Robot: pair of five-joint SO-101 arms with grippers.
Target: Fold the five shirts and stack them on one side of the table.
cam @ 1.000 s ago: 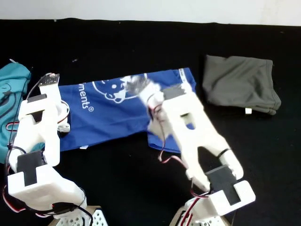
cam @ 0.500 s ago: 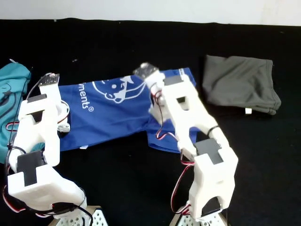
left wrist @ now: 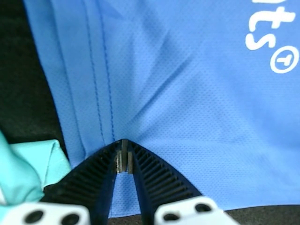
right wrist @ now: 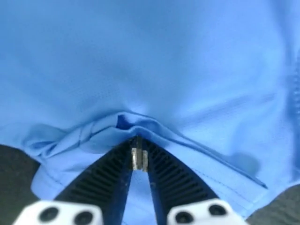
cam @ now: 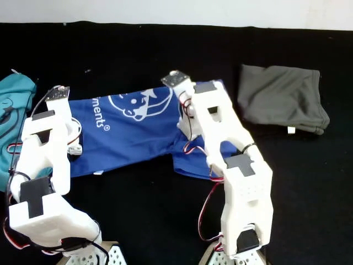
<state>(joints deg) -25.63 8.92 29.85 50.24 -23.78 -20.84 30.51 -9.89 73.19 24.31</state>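
A blue shirt (cam: 129, 130) is being kept spread across the middle of the black bench (cam: 138, 215). A folded grey shirt (cam: 281, 99) is lying toward the far right corner, and a teal shirt (cam: 14, 105) is bunched at the left edge. From the high view, both grip points are being hidden by the arms. In the left wrist view, the left jaws are being shown clamped on the blue shirt's stitched hem, just beside the teal shirt. In the right wrist view, the right jaws are being shown clamped on a bunched fold of the blue shirt, seemingly near its edge.
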